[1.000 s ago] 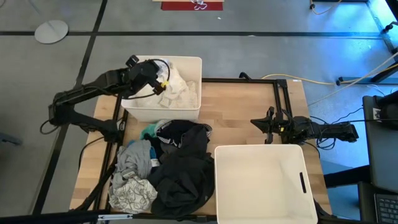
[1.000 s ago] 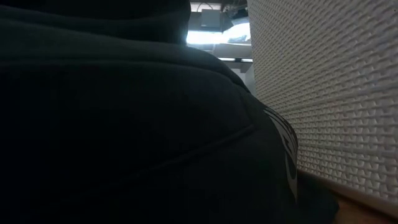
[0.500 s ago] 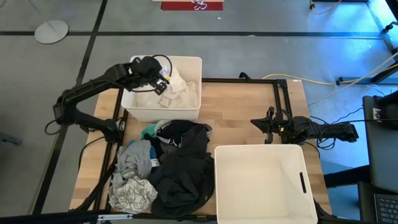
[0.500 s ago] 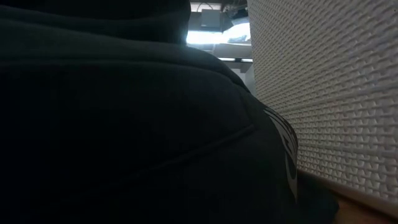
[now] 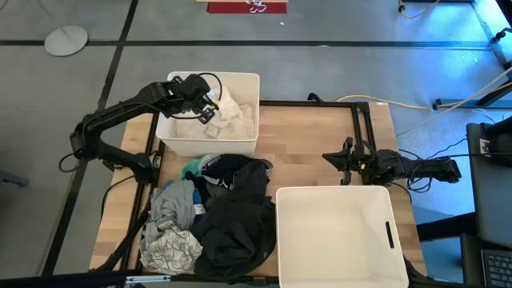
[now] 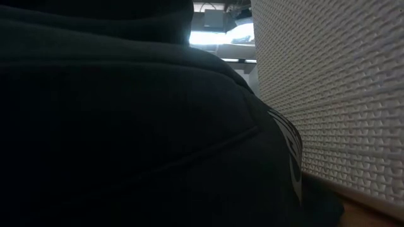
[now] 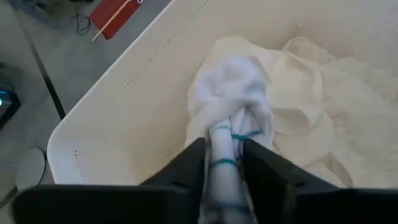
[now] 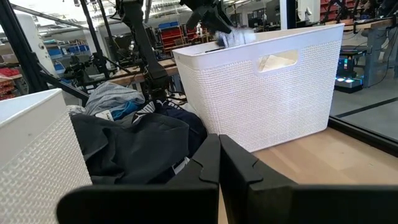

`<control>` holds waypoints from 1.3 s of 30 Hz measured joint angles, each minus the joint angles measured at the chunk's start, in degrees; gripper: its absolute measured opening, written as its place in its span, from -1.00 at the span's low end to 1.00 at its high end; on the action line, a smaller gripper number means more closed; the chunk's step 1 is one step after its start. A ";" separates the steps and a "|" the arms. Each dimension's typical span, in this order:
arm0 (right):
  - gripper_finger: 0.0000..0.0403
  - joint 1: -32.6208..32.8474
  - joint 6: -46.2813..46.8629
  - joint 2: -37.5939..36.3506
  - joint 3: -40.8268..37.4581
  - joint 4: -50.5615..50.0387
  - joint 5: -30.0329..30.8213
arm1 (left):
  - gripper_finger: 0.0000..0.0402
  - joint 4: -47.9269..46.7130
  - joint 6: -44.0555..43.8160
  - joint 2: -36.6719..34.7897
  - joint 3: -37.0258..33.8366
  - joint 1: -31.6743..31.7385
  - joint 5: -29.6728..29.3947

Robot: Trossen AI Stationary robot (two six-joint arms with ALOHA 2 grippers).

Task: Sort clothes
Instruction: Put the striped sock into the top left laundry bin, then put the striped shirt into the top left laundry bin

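My left gripper [image 5: 206, 108] is over the far white bin [image 5: 240, 80], starting to open on a white cloth with teal stripes [image 7: 227, 106]. It also shows above that bin in the right wrist view [image 8: 219, 23]. White garments [image 5: 232, 120] lie in the bin. The pile on the table's near left holds a black garment [image 5: 236, 228], a grey one [image 5: 172, 204], a white one with grey print [image 5: 168, 248] and a teal one [image 5: 192, 170]. My right gripper [image 5: 346, 160] is shut and empty at the table's right side. My left gripper has the white cloth's striped part [image 7: 222, 163] between its two fingers [image 7: 195, 163]. The fingers slant down into the bin from its left side. The cloth bunches out beyond the fingertips, over the white garments in the bin; whether it touches them I cannot tell.
A second white bin [image 5: 336, 236] stands at the near right, its inside bare. In the low view the black garment [image 6: 126, 126] and this bin's wall [image 6: 334, 94] fill the picture. Bare wood [image 5: 304, 152] lies between the bins.
My left arm has gone lower over the far bin, now starting to open on the white cloth.
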 joint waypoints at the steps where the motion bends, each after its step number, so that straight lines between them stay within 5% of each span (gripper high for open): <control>1: -0.98 0.00 0.00 0.00 0.00 0.00 0.00 | -0.36 -0.06 -0.08 0.00 0.00 0.00 0.00; 8: -0.98 0.00 0.00 0.00 0.00 0.00 0.00 | 0.00 -0.59 -0.98 0.00 0.00 0.00 0.00; 17: -0.98 0.00 0.00 0.01 0.00 0.00 0.00 | 0.05 -3.91 -5.51 -1.01 0.00 -6.23 0.59; 39: -0.98 0.00 0.00 0.01 0.00 -0.33 -0.04 | 0.05 -8.62 -46.19 -4.04 0.02 -56.09 2.59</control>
